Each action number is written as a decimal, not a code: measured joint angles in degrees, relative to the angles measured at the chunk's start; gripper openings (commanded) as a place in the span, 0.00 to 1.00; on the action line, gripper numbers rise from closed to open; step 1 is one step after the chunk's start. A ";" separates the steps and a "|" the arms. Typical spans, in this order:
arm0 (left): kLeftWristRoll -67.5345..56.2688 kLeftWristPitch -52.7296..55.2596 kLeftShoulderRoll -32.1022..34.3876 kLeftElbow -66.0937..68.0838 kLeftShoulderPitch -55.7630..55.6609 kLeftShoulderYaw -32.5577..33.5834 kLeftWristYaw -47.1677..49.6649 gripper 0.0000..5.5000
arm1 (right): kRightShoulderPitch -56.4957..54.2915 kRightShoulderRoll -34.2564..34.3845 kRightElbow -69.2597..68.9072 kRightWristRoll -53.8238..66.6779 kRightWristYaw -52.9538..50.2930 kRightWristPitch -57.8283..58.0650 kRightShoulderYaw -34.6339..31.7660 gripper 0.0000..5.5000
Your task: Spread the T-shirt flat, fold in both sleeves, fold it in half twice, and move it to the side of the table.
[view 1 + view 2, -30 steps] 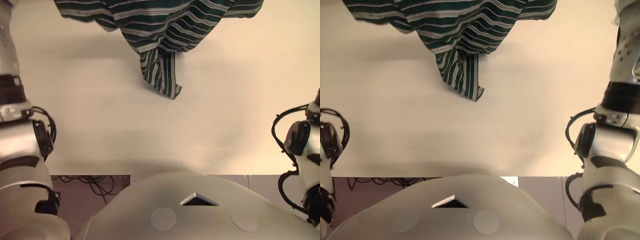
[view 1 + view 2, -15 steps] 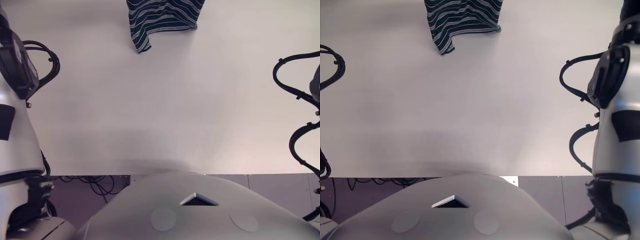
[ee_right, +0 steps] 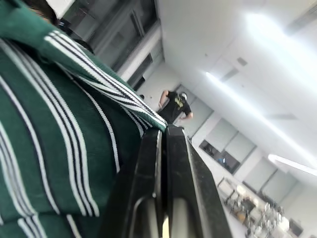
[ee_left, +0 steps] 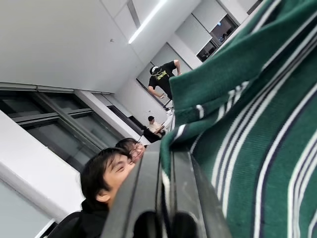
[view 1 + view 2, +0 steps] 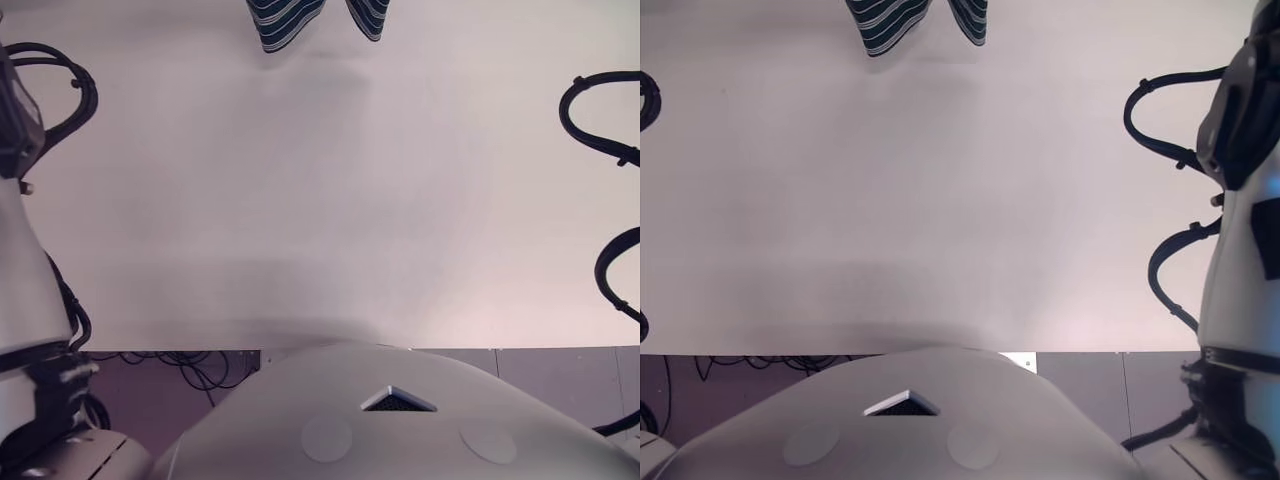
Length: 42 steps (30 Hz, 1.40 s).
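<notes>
Both arms are up. I see my left arm (image 5: 22,250) along the table's (image 5: 320,200) left side and my right arm (image 5: 1245,240) along its right side, each running out past the top of the head views, so the wrists and hands are cut off there. In the left wrist view, the left gripper (image 4: 168,163) is clenched, its two dark fingers (image 4: 148,188) pressed together on a hem of the T-shirt (image 4: 257,129), with green striped cloth bunched just beside them. In the right wrist view, the right gripper (image 3: 162,144) is likewise clamped, fingers (image 3: 181,173) nearly parallel, nipping a folded edge of the same shirt. From the head, only two lower tips of the shirt show, hanging over the far part of the table, about midway between its left and right edges. The rest of the garment is out of frame above. I cannot tell whether those tips touch the tabletop.
</notes>
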 measured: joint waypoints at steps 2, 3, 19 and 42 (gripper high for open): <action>-2.25 -2.66 2.99 -2.04 2.06 1.38 -7.83 0.00 | 2.32 -1.39 -2.46 0.21 4.38 -3.23 -0.03 0.00; -3.22 -3.52 3.80 -2.96 3.39 1.87 -11.09 0.00 | 3.63 -2.30 -3.43 0.47 6.26 -4.02 -0.12 0.00; -46.36 15.97 12.87 -89.08 94.47 32.42 -58.29 0.00 | 62.17 -13.60 -67.83 23.12 38.61 11.79 -3.65 0.00; -21.80 14.72 20.43 -102.73 119.63 -3.41 -55.77 0.33 | 108.79 -26.52 -99.88 12.88 47.64 19.90 14.10 0.29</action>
